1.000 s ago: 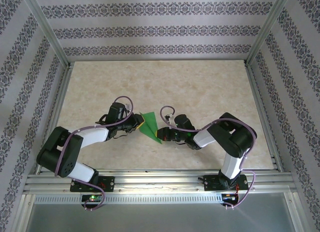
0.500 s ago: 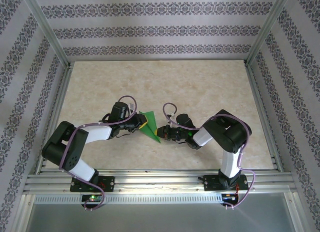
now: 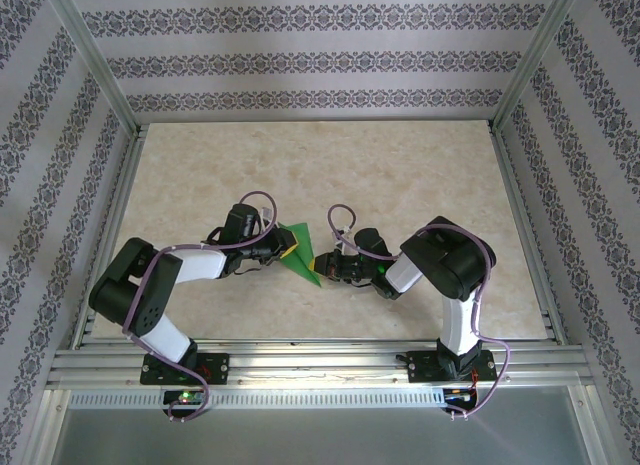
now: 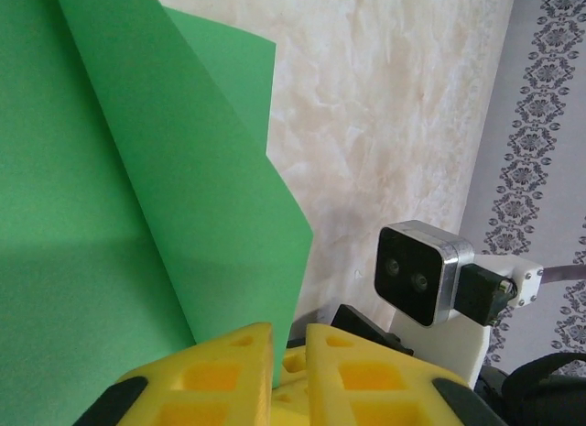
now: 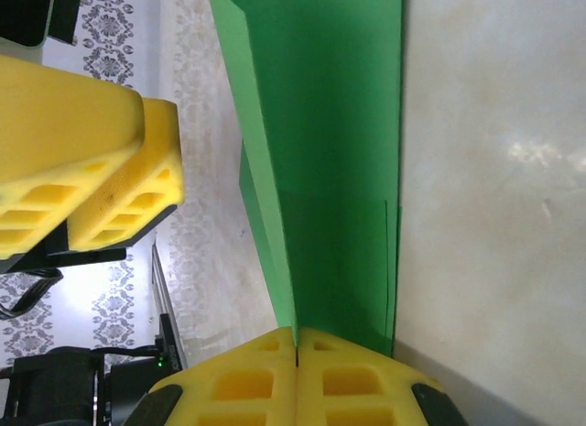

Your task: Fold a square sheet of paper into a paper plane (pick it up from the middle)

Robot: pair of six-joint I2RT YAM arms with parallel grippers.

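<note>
Green folded paper at centre frame; right jaws clenched on it; left jaws straddle its edge, grip unclear.

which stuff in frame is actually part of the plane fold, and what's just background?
In the job:
green sheet of paper, partly folded
right gripper, shut on the sheet
left gripper, at the sheet's edge

Just there:
marble-look table
patterned walls
aluminium frame
</note>
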